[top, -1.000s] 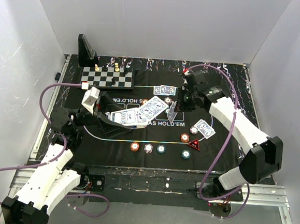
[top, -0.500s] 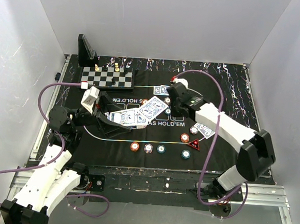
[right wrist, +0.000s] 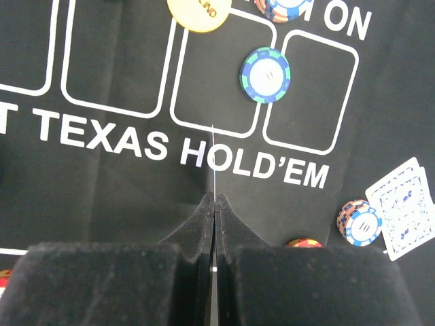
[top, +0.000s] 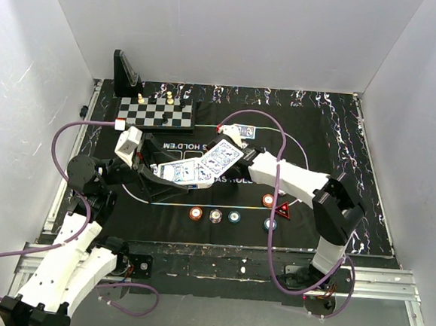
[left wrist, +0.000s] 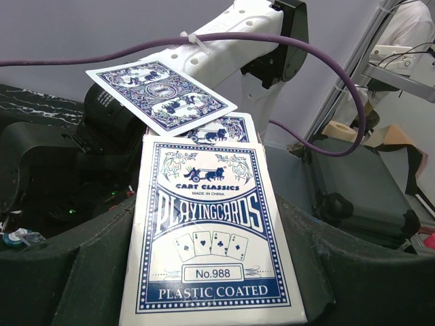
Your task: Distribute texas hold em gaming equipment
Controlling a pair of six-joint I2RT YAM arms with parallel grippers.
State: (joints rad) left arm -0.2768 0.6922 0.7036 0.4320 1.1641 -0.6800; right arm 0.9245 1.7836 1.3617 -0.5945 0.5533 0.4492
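My left gripper point(top: 170, 176) grips a blue-and-white playing card box point(top: 183, 172) and holds it above the mat's left half; the box fills the left wrist view point(left wrist: 211, 238). Two blue-backed cards stick out of the box's far end, and they also show in the left wrist view point(left wrist: 160, 95). My right gripper point(top: 230, 140) is shut on another card, which appears edge-on as a thin line point(right wrist: 213, 159) between my closed fingertips point(right wrist: 204, 207). Orange point(top: 196, 213), white-pink point(top: 215, 215) and teal point(top: 234, 216) chips lie in a row near the front.
A chessboard point(top: 156, 113) with pieces sits at the back left. Cards point(top: 245, 131) lie at the back centre. A red chip point(top: 269, 200), a red triangle point(top: 282, 210) and a teal chip point(top: 270, 224) lie front right. The right wrist view shows a yellow disc point(right wrist: 199, 12), a green-blue chip point(right wrist: 265, 73) and a card point(right wrist: 402, 209).
My right arm has swung left across the mat. The left arm has barely moved.
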